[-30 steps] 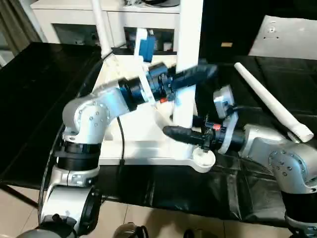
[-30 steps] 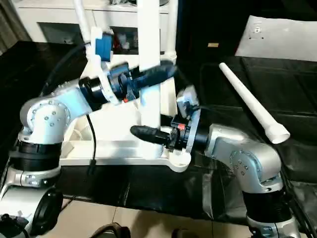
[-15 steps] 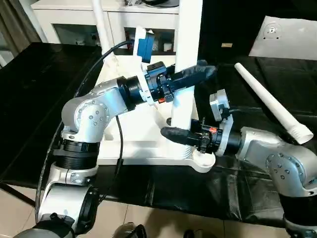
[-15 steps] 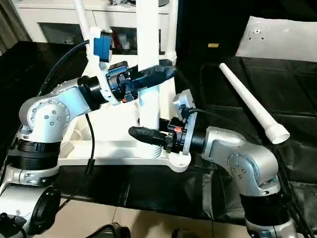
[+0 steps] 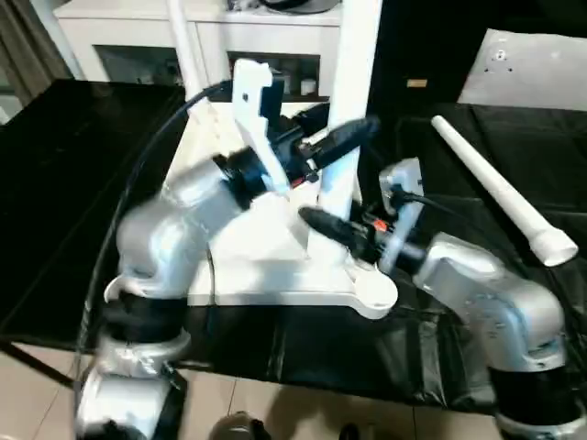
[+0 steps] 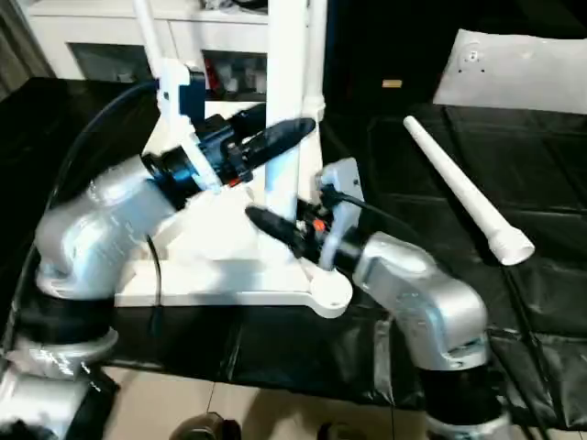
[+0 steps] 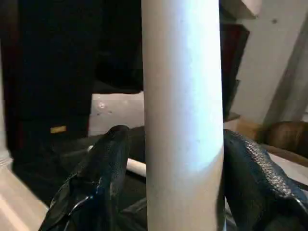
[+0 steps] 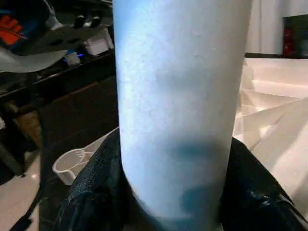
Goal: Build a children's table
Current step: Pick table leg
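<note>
White plastic tabletop (image 5: pixel 266 275) lying underside-up on black-covered table (image 5: pixel 55 183), round corner socket (image 5: pixel 374 291) at its near right corner. Upright tapered leg (image 5: pixel 353 110) standing in tabletop, a second upright leg (image 5: pixel 185 46) behind at far left. Left gripper (image 7: pixel 180 159) high on the near upright leg, black fingers (image 7: pixel 96 178) either side of the tube, a slim gap showing at one side; firm hold or not, cannot tell. Right gripper (image 8: pixel 183 187) low on same leg, fingers (image 8: pixel 91 192) pressed to both sides, clasping it. Loose leg (image 5: pixel 500 188) lying apart on the black cover to the right. White cabinet (image 5: pixel 138 37) behind; flat white board (image 5: pixel 523 69) at far right.
</note>
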Tool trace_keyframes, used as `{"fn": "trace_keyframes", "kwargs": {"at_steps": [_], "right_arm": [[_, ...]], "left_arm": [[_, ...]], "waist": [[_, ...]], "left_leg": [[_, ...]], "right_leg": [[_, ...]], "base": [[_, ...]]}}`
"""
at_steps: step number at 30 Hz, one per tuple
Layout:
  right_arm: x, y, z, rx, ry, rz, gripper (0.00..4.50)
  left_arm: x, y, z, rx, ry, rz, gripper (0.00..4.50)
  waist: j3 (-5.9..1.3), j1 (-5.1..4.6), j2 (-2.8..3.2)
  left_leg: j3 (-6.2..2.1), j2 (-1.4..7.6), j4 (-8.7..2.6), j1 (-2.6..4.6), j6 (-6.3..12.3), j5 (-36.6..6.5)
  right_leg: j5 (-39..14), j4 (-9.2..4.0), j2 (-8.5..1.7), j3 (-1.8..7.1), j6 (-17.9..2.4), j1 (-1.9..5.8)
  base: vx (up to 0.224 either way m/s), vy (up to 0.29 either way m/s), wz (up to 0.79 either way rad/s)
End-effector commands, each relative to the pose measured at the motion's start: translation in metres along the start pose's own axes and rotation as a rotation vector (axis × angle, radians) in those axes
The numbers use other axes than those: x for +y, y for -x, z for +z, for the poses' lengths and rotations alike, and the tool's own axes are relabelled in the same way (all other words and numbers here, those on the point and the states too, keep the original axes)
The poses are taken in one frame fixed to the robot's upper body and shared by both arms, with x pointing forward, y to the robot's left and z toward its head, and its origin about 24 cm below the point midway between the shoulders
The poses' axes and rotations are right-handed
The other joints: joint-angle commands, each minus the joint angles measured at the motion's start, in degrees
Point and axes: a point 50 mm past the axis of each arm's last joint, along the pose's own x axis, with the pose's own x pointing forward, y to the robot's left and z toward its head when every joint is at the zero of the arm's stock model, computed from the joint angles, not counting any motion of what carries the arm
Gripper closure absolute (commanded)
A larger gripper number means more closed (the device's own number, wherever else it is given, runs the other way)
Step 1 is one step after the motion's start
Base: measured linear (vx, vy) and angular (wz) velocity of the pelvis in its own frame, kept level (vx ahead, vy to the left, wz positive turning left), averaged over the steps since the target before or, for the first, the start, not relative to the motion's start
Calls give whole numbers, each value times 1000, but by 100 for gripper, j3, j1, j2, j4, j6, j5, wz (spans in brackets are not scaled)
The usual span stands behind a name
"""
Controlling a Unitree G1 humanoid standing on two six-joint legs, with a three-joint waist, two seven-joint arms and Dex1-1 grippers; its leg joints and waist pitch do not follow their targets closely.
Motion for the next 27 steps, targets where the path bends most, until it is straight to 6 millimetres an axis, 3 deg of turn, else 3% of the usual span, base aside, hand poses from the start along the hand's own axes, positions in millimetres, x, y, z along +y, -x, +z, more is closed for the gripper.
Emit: {"fn": "trace_keyframes", "kwargs": {"at_steps": [1, 12, 19, 27], "right_arm": [[0, -3, 4, -31, 19, -24, 255], [-3, -9, 0, -42, 29, -104, 255], [-6, -9, 2, -45, 38, -120, 255], [-6, -10, 2, -39, 51, -111, 255]], "left_arm": [[1, 2, -3, -20, -21, 98, 182], [-12, 1, -15, -42, -37, 227, 189], [-10, 2, -18, -19, -7, 231, 189], [-5, 1, -23, 10, 77, 260, 189]], "waist": [[-493, -36, -80], [-487, -49, -90], [-474, -58, -64], [-459, -70, -76]], "left_leg": [[-155, 346, -420, 89, 94, -798], [-166, 341, -429, 76, 131, -847], [-169, 333, -430, 86, 124, -907], [-163, 324, -428, 79, 145, -921]], "right_leg": [[-2225, -516, -507, 318, -494, 290], [-2224, -531, -505, 321, -403, 281], [-2269, -543, -492, 314, -361, 261], [-2262, -550, -495, 312, -405, 269]], "base": [[0, 0, 0], [0, 0, 0], [0, 0, 0], [0, 0, 0]]}}
